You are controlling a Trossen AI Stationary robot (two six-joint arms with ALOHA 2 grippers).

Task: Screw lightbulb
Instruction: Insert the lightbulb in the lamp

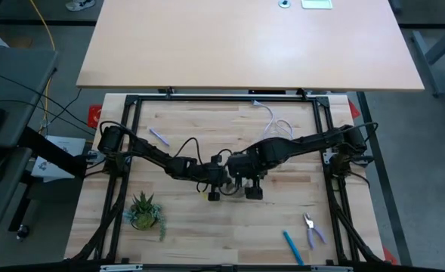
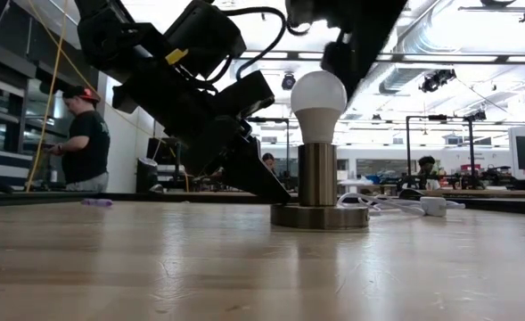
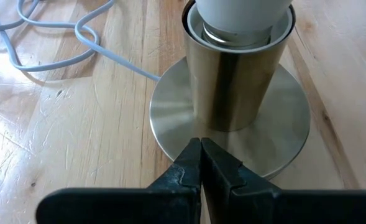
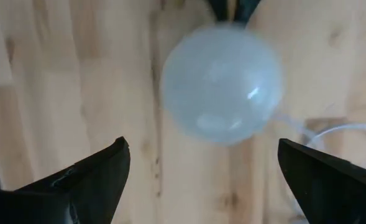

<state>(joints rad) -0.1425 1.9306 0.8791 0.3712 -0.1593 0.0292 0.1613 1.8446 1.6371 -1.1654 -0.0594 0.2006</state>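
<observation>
The white lightbulb (image 2: 318, 100) stands upright with its screw base down in the grey metal socket (image 2: 318, 174), whose round base plate (image 2: 320, 217) rests on the wooden table. My left gripper (image 3: 201, 149) is shut, with its tips on the base plate. It also shows in the low view (image 2: 274, 194). My right gripper (image 4: 202, 158) is open above the bulb (image 4: 220, 84), looking down on it. Its fingers stand wide on either side without touching. In the high view both grippers (image 1: 233, 181) meet at mid-table and hide the socket. My left gripper presses its shut fingertips (image 3: 200, 155) on the socket's round base plate near its rim (image 3: 189, 134), on the side facing the left arm. The fingers slant down from the table's left. The plate lies flat on the table.
The socket's white cord (image 3: 58, 43) loops over the table toward the far edge (image 1: 279, 125). A small potted plant (image 1: 144, 211) stands near left, with pliers (image 1: 313, 229) and a blue pen (image 1: 292, 247) near right and a purple marker (image 1: 159, 137) far left. People stand in the room behind.
</observation>
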